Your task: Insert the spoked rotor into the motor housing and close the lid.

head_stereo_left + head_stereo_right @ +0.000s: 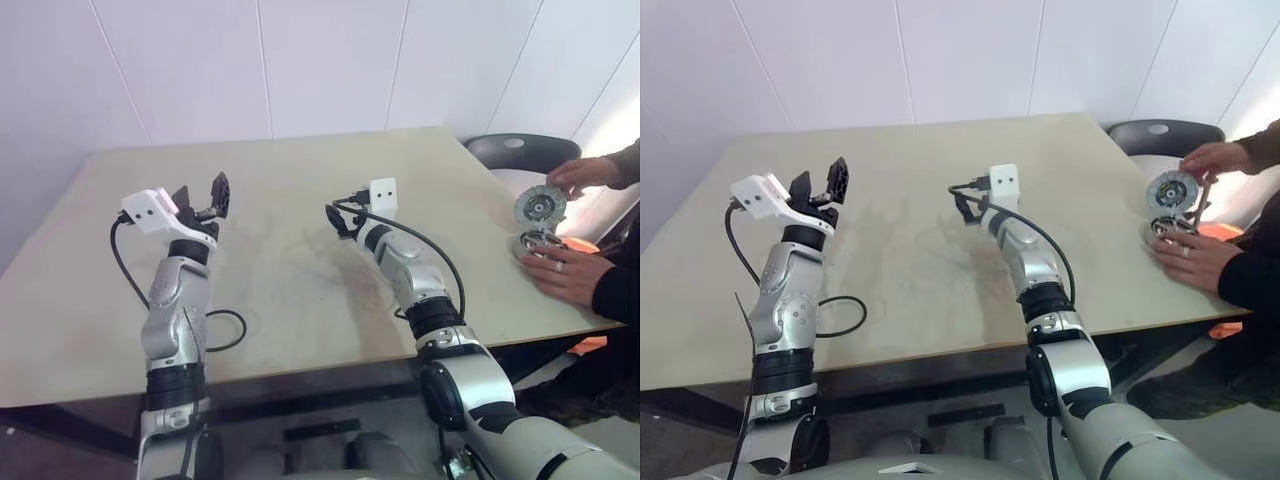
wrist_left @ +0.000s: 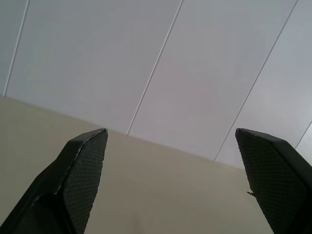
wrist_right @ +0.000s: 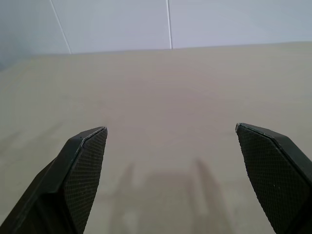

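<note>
White panelled wall with thin vertical seams behind a beige matte table [image 1: 300,200], top scuffed with faint dark smudges near the middle. Left gripper [image 1: 200,196] raised above the table's left side, tilted slightly up, its two black fingers spread wide with nothing between them; the left wrist view shows the fingertips [image 2: 85,170] as wedge-shaped pads with a fine knurled grid texture, wall and table edge beyond. Right gripper [image 1: 338,220] sits low over the middle of the table, roughly level, angled toward the left, jaws also fully apart and empty; the same diamond-textured pads [image 3: 83,170] show in the right wrist view, with their shadows on bare tabletop. Both arms are silver castings with black joints, a white camera block on each wrist and black cable looping off. All task parts are at the table's far right edge, well apart from both grippers, with a person in dark sleeves. The person's upper hand [image 1: 578,175] holds a round disc [image 1: 540,206] on edge, grey rim with darker face and small central hub — looks like the lid, can't be certain. The lower hand [image 1: 562,270], a ring on one finger, rests on the table just beside a shallow round metallic part [image 1: 533,243] lying flat under the disc, likely the motor housing. Can't make out the spoked rotor. A dark round chair [image 1: 520,148] sits behind that corner.
</note>
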